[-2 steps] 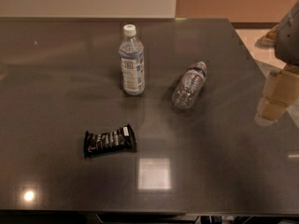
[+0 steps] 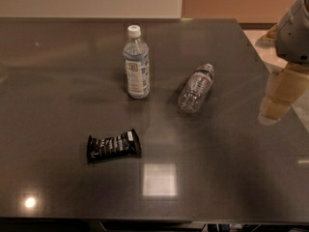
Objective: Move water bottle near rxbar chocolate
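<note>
The water bottle (image 2: 196, 88) is small, clear and ribbed, with a dark band near its neck. It lies on its side right of the table's middle, cap pointing to the far right. The rxbar chocolate (image 2: 113, 145) is a flat black wrapper with white lettering, lying front left of the middle. My gripper (image 2: 279, 96), beige under a grey wrist, hangs over the table's right edge. It is to the right of the water bottle, apart from it and holding nothing.
A taller upright bottle (image 2: 136, 64) with a white cap and a white-blue label stands behind the bar and left of the water bottle. The dark glossy table (image 2: 58, 81) ends beneath my gripper. A bright light glare (image 2: 159, 180) lies near the front edge.
My gripper has edged slightly left toward the table. The bottles and the bar have not moved.
</note>
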Robot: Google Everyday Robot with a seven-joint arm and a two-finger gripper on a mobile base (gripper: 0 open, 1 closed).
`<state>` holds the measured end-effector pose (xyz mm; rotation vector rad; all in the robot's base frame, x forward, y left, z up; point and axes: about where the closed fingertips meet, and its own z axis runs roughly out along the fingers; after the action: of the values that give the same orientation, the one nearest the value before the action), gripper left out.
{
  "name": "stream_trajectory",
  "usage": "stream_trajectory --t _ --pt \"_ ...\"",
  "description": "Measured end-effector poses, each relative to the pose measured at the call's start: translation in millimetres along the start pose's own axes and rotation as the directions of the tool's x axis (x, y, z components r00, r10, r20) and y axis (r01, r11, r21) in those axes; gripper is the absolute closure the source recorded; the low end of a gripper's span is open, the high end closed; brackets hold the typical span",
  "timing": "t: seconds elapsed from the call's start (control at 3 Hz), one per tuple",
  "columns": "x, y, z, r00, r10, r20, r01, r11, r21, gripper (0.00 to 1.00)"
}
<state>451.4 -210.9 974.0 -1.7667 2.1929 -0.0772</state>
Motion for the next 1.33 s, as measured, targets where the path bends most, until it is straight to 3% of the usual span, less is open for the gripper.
stream_trajectory --t 0.33,0.67,1.0,1.33 --pt "-12 -18 17 0.997 -0.071 0.021 0.071 0.9972 -0.022 0.00" --pt "-27 -39 37 0.986 -0.160 0.052 0.162 0.9859 -0.043 0.00" --pt "-41 -61 54 0.966 -0.244 0.087 0.249 0.9668 -0.057 0.00" --pt "-54 -81 72 0.935 -0.333 0.122 0.344 0.9362 -0.074 0.00"
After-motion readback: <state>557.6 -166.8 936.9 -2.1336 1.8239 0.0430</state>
